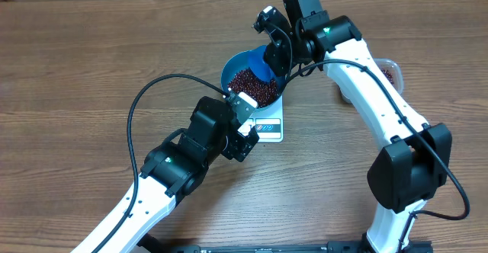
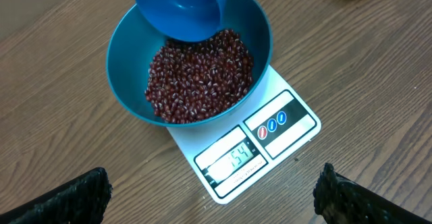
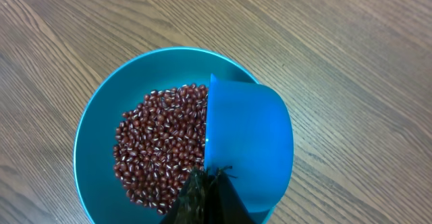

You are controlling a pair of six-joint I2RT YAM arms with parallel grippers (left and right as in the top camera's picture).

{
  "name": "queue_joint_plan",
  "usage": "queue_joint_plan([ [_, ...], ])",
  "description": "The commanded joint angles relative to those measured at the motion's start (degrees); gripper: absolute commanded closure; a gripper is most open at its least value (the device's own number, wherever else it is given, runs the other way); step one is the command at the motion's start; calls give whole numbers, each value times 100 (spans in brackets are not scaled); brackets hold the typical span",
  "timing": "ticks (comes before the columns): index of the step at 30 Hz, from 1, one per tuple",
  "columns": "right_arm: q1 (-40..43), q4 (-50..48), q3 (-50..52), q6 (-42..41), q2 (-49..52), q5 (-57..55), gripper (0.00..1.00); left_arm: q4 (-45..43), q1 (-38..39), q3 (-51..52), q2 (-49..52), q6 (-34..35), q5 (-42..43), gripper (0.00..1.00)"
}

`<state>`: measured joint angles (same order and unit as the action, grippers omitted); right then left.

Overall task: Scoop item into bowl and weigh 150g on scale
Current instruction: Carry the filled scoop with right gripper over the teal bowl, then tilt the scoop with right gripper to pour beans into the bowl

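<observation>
Matte brown wood-grain table (image 1: 76, 55). On it, a flat white plastic scale (image 2: 290, 126), rectangular with rounded corners; along its front edge, three small oval marks (one red, two blue) and a pale display window with dark digits. Standing on the back part of the scale, a round, deep, glossy blue bowl (image 2: 125, 75). Inside the bowl, a loose maroon heap of beans (image 2: 199, 75), each a tiny smooth oval with a pale fleck, spread across the bottom and a little way up the wall. Above the bowl's far rim, tilted mouth-down towards the heap, a smooth blue plastic scoop (image 3: 250, 143), rounded like a small cup, its visible inside bare. Clamped on the scoop's handle end, the right gripper (image 3: 202, 193), dark textured fingers pressed together. Hovering near the front of the scale and touching nothing, the left gripper (image 1: 250, 123), rough black fingers (image 2: 74, 197) spread wide apart, one at each lower corner of the left wrist view. Well apart from the bowl, towards the right edge of the table, a clear plastic tub (image 1: 389, 70) with more dark red grains inside, only partly in view.
</observation>
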<state>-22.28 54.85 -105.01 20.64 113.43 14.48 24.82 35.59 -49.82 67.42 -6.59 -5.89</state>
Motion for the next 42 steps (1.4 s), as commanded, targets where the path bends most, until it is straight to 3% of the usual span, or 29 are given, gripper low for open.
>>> queue_joint_plan([
  [1, -26, -57, -107, -17, 236, -164, 96, 0, 4, 28, 39, -114, -72, 0],
  [42, -361, 334, -107, 48, 254, -63, 96, 39, 4, 28, 42, -116, -72, 0],
])
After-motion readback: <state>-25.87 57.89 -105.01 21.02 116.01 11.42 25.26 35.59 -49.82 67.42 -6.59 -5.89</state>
